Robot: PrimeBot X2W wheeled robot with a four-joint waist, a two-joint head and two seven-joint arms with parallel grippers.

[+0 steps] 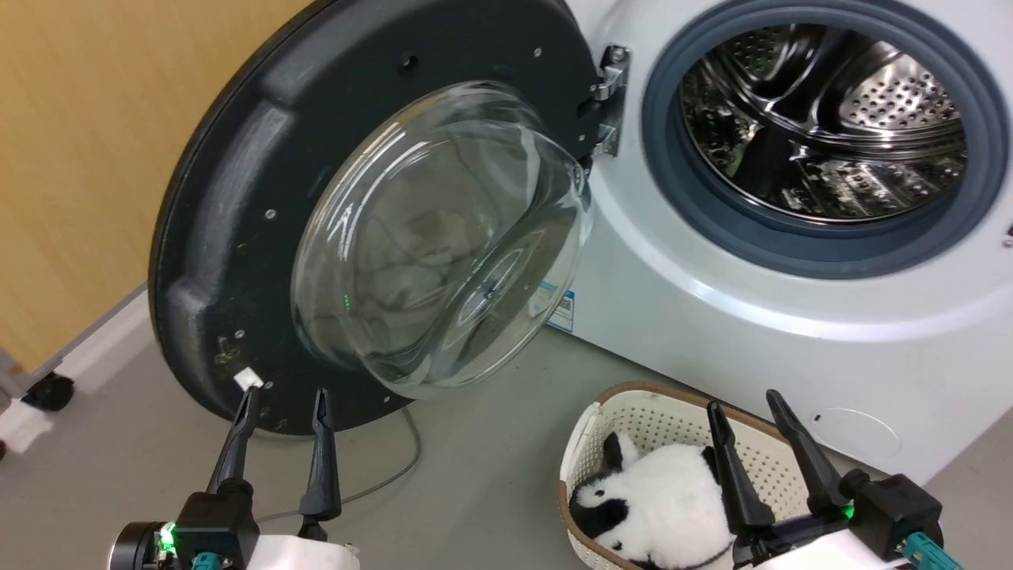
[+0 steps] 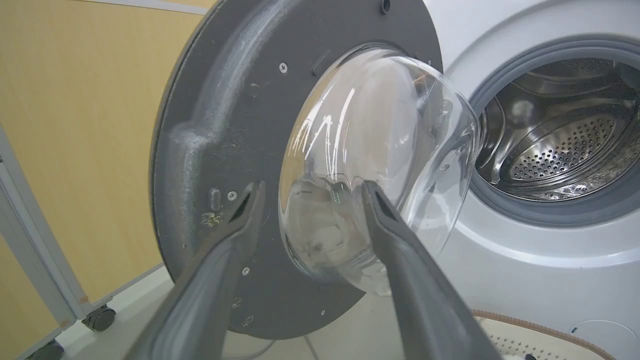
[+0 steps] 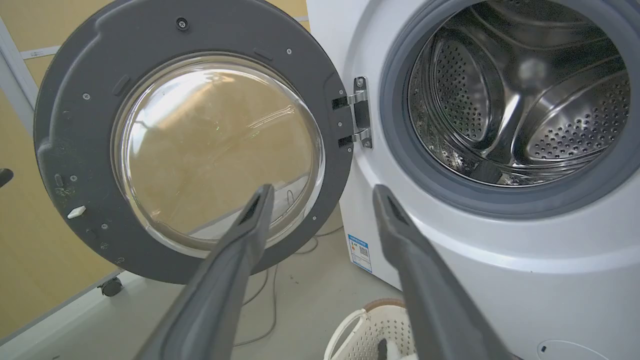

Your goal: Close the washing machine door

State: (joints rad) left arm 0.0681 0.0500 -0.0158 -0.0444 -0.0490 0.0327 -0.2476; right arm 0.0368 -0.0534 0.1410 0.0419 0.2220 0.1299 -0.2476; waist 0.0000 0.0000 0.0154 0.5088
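While the washing machine door (image 1: pixel 261 237) stands swung wide open, nothing of the closing looks done. Its matte inner face and bulging glass bowl (image 1: pixel 443 237) are turned toward the robot, and it hangs from the hinge (image 1: pixel 611 95) on the left side of the porthole. The door's free edge reaches out toward the floor's (image 1: pixel 475 475) left edge, where the floor meets the yellow wall (image 1: pixel 87 158).

The washing machine (image 1: pixel 752 317) stands on the floor to the right. Its steel drum (image 1: pixel 823 119) and grey gasket (image 1: pixel 673 198) are fully exposed, and nothing visible blocks the opening.

The left end effector (image 1: pixel 286 391) has its fingers apart and holds nothing. Its tips are close to the door's lower rim, near a small white tab; whether they touch the plastic cannot be told. The right end effector (image 1: pixel 743 400) is also spread and empty. It sits above a cream basket (image 1: pixel 582 427) holding a black-and-white plush toy (image 1: pixel 673 491), well apart from the door.

By my reading, the whole job remains. The door must be pushed from its outer side through its full arc about the hinge. It must then be pressed against the gasket until the latch catches.
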